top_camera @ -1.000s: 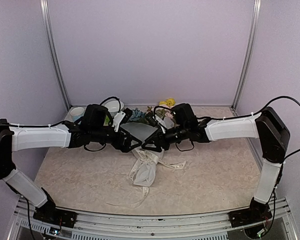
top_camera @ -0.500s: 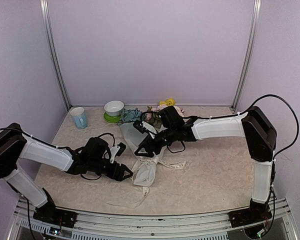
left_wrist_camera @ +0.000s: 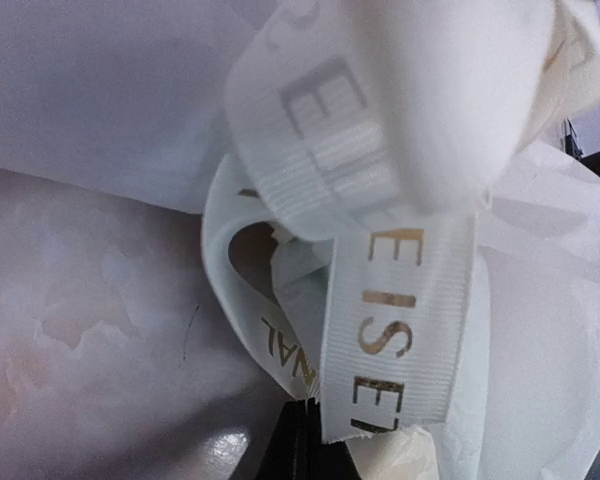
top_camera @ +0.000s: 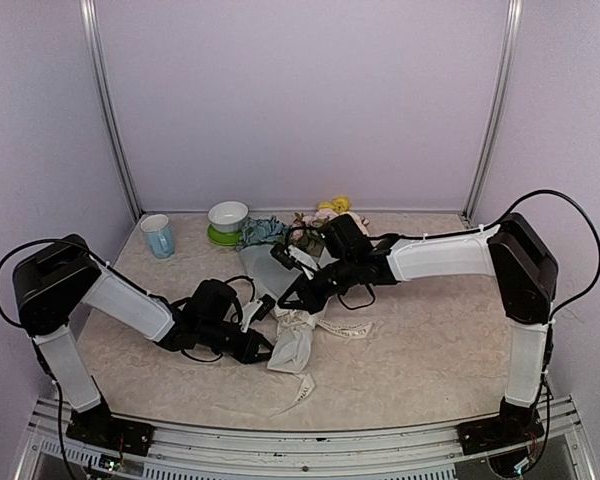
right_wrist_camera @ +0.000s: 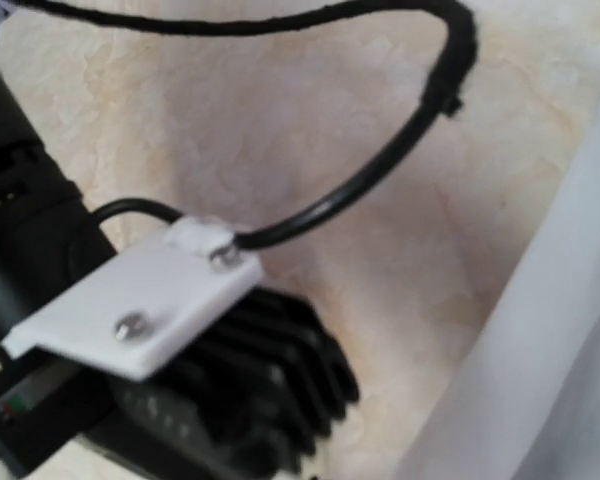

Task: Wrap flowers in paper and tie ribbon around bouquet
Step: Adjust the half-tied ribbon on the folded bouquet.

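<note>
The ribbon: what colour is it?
Cream-white ribbon with gold-brown printed letters; best in left wrist view.

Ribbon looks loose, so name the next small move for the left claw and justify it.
Probably draw the left claw gently outward: it seems shut on the cream-white lettered fabric ribbon, which loops slackly over the white translucent paper.

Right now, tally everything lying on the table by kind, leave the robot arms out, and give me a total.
Mug: 1
Bowl: 1
Green saucer: 1
Bouquet: 1
Ribbon: 1
Total: 5
</note>
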